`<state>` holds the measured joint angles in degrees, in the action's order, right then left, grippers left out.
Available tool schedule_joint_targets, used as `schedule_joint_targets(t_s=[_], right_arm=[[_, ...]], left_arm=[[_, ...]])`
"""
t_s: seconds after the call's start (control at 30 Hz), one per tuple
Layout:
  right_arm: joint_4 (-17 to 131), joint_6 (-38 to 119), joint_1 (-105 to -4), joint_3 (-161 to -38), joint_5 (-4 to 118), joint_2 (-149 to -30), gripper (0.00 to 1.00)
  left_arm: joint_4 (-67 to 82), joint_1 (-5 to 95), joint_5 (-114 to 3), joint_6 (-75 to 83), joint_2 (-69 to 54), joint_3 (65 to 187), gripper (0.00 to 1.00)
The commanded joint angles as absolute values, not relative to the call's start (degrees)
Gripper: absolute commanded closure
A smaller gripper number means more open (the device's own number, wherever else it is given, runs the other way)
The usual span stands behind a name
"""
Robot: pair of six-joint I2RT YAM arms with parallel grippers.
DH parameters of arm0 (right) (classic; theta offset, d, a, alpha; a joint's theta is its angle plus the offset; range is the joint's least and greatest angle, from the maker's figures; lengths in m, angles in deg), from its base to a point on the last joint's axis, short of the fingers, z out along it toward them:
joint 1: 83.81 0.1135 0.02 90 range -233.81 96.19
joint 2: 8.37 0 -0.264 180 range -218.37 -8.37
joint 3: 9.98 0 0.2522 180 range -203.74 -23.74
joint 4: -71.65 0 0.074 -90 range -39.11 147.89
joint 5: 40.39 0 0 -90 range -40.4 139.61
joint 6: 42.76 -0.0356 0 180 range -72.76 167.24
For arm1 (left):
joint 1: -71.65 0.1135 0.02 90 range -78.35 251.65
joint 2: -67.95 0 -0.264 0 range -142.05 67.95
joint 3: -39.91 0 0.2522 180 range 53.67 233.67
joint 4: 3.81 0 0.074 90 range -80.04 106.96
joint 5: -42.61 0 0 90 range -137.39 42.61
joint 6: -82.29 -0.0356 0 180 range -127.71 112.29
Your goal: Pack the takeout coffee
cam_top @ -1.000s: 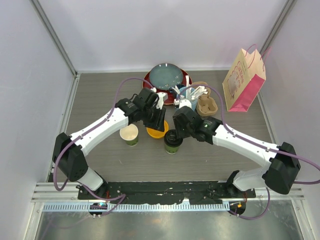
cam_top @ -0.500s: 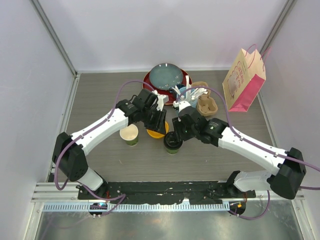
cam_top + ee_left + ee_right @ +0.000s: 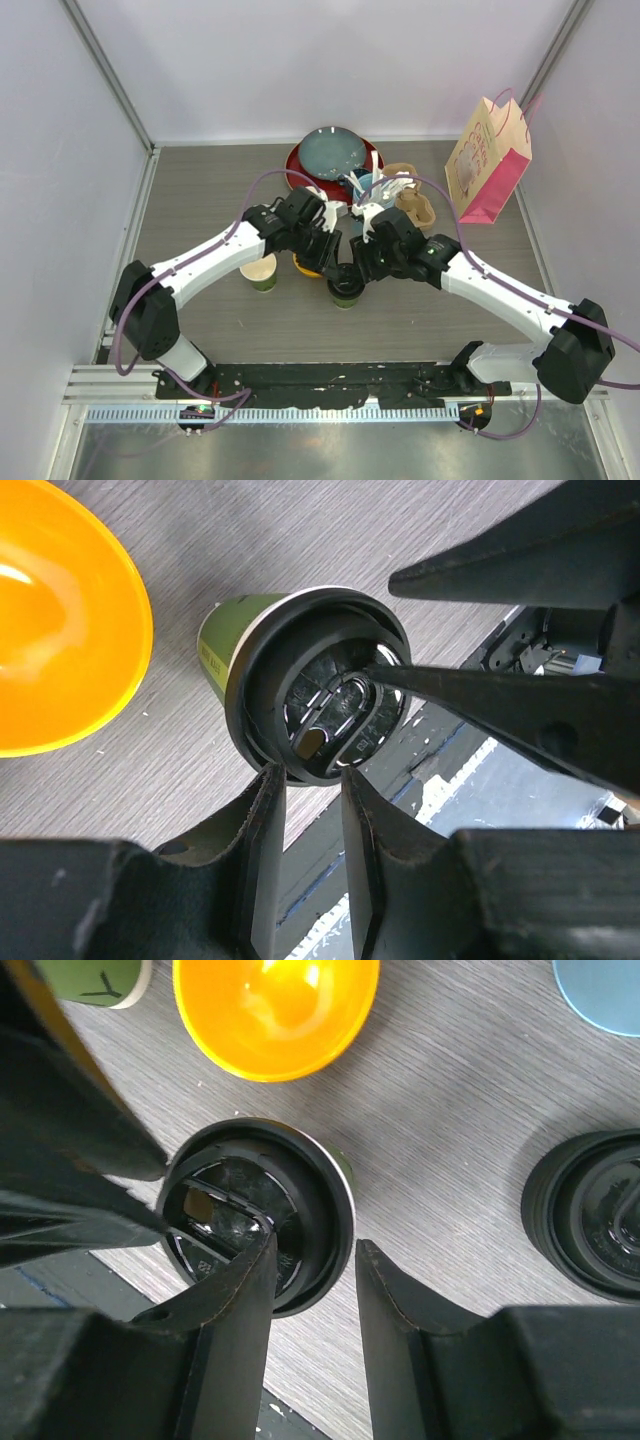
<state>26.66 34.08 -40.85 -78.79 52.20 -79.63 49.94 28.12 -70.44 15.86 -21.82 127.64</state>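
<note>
**Lidded cup** (image 3: 346, 290): stands upright near the middle of the tabletop (image 3: 200, 190), a little toward the near edge. Its long axis is vertical and the black lid (image 3: 290, 1185) sits on top.

**Claws:** both hang directly over this cup with tips pointing down, the arms meeting from left and right.
- **Right gripper** (image 3: 315, 1260): jaws apart and straddling the lid's rim, with one finger on the sunken top and the other just outside the rim, not touching it.
- **Left gripper** (image 3: 310, 785): jaws part-way apart at another stretch of the same rim, clamped on nothing.
- Neither claw holds the cup.

**Second cup** (image 3: 260, 269): uncovered, standing toward the left edge and nearer the left arm.

**Surroundings:** an orange bowl (image 3: 275, 1010) sits just beyond and between the two cups. A stack of spare lids (image 3: 590, 1215) lies near the lidded cup but apart from it. The cardboard carrier (image 3: 413, 210) and paper bag (image 3: 487, 160) stand toward the far right corner, so the right arm is probably the better placed to carry.

**Room for moving:** tight on the bowl side and the lid-stack side, open toward the near edge.
</note>
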Motion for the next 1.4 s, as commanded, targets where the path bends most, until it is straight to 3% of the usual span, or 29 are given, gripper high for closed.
schedule_joint_targets(t_s=[0.0,0.33,0.83,1.37], right_arm=[[31.43,35.99,-41.0,-78.85,57.33,-78.33,0.58],[33.01,36.7,-40.92,-78.06,57.43,-78.86,0.6],[39.87,25.64,-40.83,-63.83,57.34,-75.52,0.77],[40.05,18.33,-38.81,-53.98,54.62,-73.5,0.89]], left_arm=[[48.1,27.62,-70.69,15.32,-22.84,128.11,0.67],[48.97,27.53,-68.66,14.53,-25.56,129.34,0.69],[46.87,27.53,-67.34,14.44,-27.66,126.45,0.72],[48.01,27.62,-66.99,11.98,-27.93,126.35,0.74]])
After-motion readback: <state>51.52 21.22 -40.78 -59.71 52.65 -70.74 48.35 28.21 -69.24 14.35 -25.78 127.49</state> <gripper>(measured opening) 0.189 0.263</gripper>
